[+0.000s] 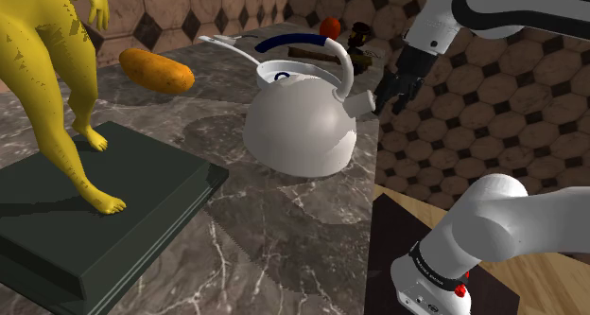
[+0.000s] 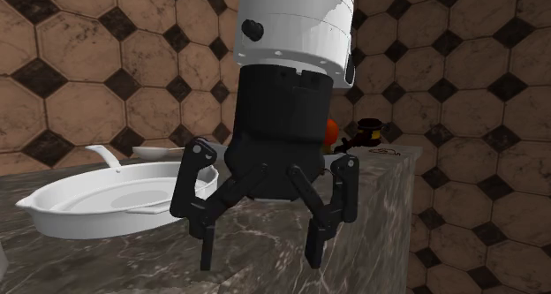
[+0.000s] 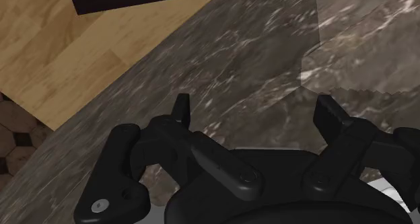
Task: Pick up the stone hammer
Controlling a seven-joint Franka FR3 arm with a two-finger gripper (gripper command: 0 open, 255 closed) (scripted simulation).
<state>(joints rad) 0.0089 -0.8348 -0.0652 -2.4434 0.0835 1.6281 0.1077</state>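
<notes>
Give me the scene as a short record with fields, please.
arm: gripper open, empty, over the marble counter
kettle: white kettle, dark blue handle, upright
target: probably the brown-handled hammer behind the kettle, untouched
others: yellow figure on a dark base; orange oval thing; white dish

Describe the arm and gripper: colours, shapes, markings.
The arm has rounded white links with dark joint rings, black "FRANKA" lettering on the top link and a red mark near its base. The gripper is black: a blocky body under a white cylindrical wrist, with linkage bars ending in two fingers.
</notes>
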